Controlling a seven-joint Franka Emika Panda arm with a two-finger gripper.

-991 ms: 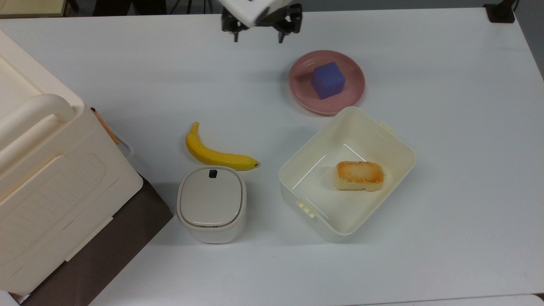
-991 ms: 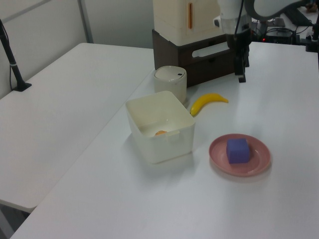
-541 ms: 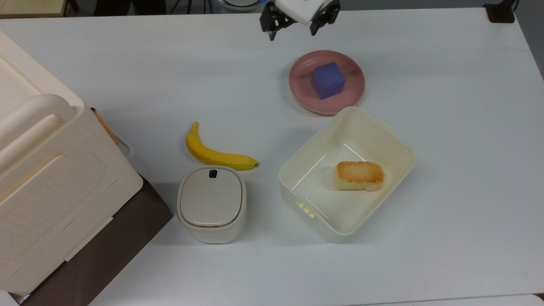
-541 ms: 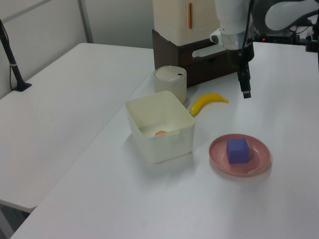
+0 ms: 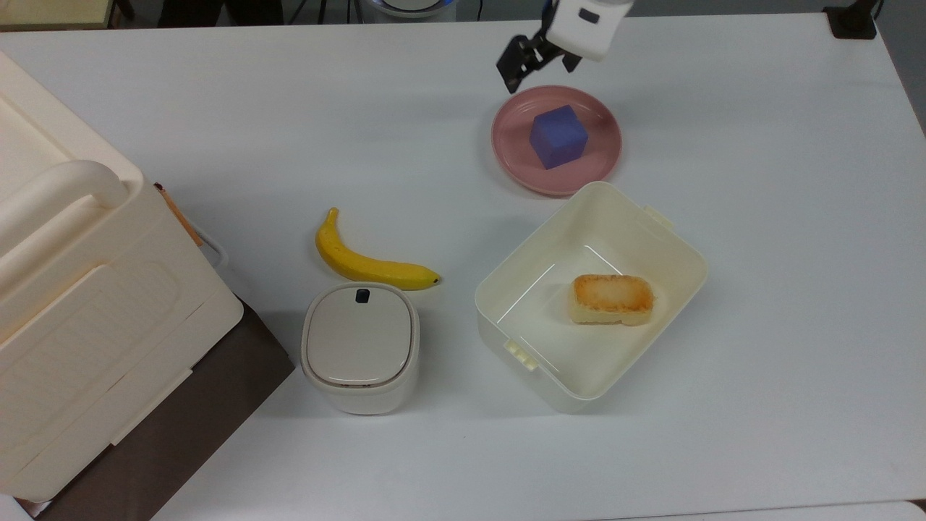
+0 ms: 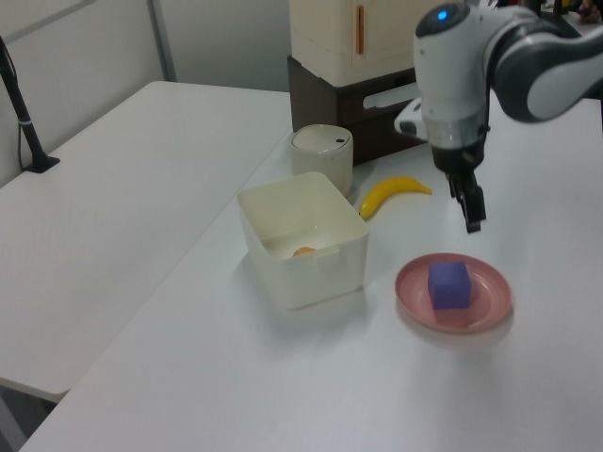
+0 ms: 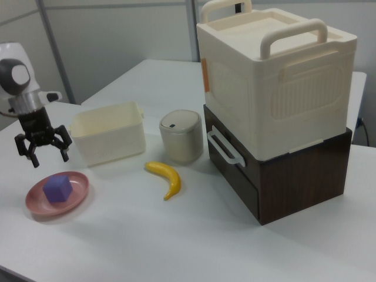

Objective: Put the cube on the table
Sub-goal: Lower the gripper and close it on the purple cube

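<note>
Resting on the round pink plate [image 5: 506,137], the blue-purple cube [image 5: 557,137] sits near the plate's middle, one corner turned toward the cream bin [image 5: 676,271] in the top view. The plate lies on the white tabletop [image 5: 781,217], just beside the bin's rim. Above the plate's far edge in the top view hangs the gripper [image 5: 541,64], its jaws spread wide and holding nothing (the right view shows the two dark fingers [image 7: 29,154] splayed apart above the cube [image 7: 57,188]). In the left view the gripper [image 6: 472,212] points downward, above and behind the cube [image 6: 448,284], clear of it. Inside the bin lies a toasted bread-like block [image 5: 612,298]. A banana [image 5: 365,261] lies on the tabletop near a small lidded container [image 5: 359,346], and a large cream case [image 7: 276,76] sits atop a dark brown box [image 7: 294,176].
</note>
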